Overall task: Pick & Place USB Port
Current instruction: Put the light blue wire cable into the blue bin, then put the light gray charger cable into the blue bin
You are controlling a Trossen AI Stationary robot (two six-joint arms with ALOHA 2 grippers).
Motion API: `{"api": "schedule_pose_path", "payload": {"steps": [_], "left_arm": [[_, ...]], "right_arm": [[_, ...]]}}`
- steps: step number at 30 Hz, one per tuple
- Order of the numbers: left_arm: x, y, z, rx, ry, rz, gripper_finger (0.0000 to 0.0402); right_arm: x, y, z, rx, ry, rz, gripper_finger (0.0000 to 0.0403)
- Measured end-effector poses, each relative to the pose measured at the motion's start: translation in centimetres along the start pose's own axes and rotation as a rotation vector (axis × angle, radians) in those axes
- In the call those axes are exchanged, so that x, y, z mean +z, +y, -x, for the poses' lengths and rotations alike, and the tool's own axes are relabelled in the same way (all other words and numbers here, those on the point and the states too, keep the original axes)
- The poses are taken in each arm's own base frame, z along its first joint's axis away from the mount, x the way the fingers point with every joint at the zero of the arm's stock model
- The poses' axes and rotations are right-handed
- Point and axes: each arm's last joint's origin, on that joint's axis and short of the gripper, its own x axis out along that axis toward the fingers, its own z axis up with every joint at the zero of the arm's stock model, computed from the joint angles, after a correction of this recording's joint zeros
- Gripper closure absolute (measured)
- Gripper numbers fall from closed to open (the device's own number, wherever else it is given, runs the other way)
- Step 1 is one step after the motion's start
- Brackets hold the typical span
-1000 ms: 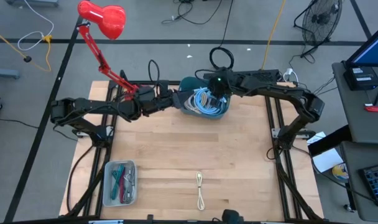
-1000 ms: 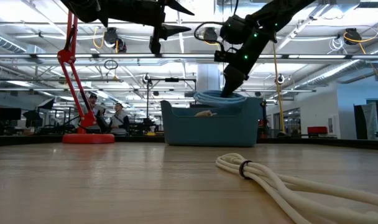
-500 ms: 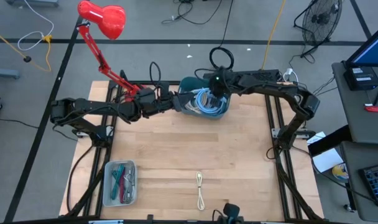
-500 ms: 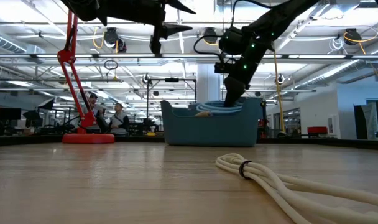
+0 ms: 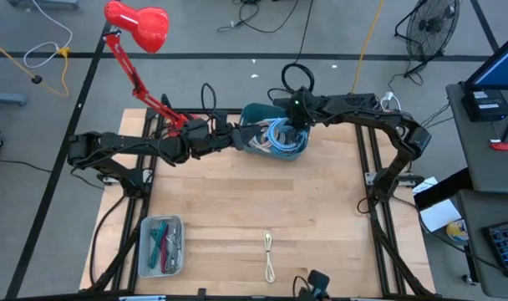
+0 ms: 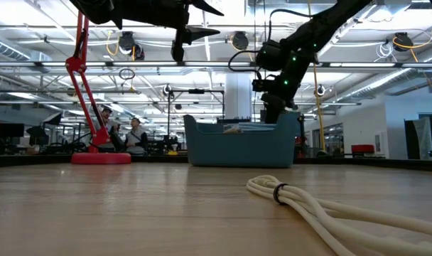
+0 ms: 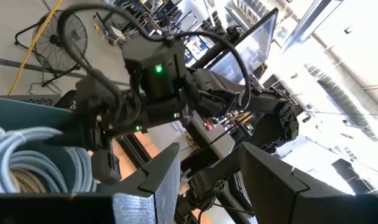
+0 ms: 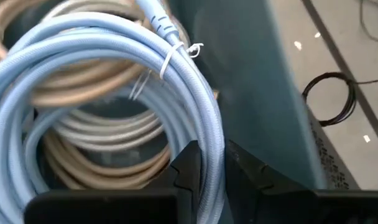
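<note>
1. Your right gripper [image 8: 207, 180] was down in the blue bin [image 5: 256, 113] at the far side of the tabletop [image 5: 237, 209].
2. Its jaws were closed on the blue cable [image 8: 114, 56], with one loop of the coil running between them.
3. The blue cable lay coiled in the bin on top of some tan cables [image 8: 83, 93]. A white tie [image 8: 170, 56] held its loops together.
4. From above, you could see the blue cable [image 5: 283, 138] filling the right part of the bin.
5. Your left gripper [image 7: 204, 180] was up in the air with its fingers over the left part of the bin. Its jaws were open and held nothing.
6. In the low view the left gripper [image 6: 184, 43] hung higher than the bin's [image 6: 237, 142] rim.
7. A white cable [image 5: 271, 253] lay by itself on the tabletop near the front edge, well apart from the bin.
8. A clear tray [image 5: 160, 245] with small things in it sat at the front left.
9. A red lamp [image 5: 137, 25] stood at the far left corner.
</note>
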Motion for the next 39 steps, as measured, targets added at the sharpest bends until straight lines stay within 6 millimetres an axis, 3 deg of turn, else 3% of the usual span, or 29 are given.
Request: {"api": "schedule_pose_path", "payload": {"steps": [13, 27, 33, 39], "left_arm": [[0.1, 0.0, 0.0, 0.002, -0.002, 0.000, 0.0234], [0.0, 0.0, 0.0, 0.001, -0.001, 0.001, 0.0234], [0.0, 0.1, 0.0, 0.005, 0.002, 0.000, 0.0234], [0.0, 0.1, 0.0, 0.007, 0.004, -0.011, 0.0234]], "right_arm": [[-1.1, 0.6, -0.8, 0.007, 0.014, 0.003, 0.0349], [-0.5, 0.4, -0.5, -0.015, -0.044, 0.005, 0.0239], [1.3, -0.1, 2.3, -0.065, -0.230, 0.043, 0.0217], [4.1, -0.8, 7.9, -0.095, -0.474, -0.038, 0.0220]]}}
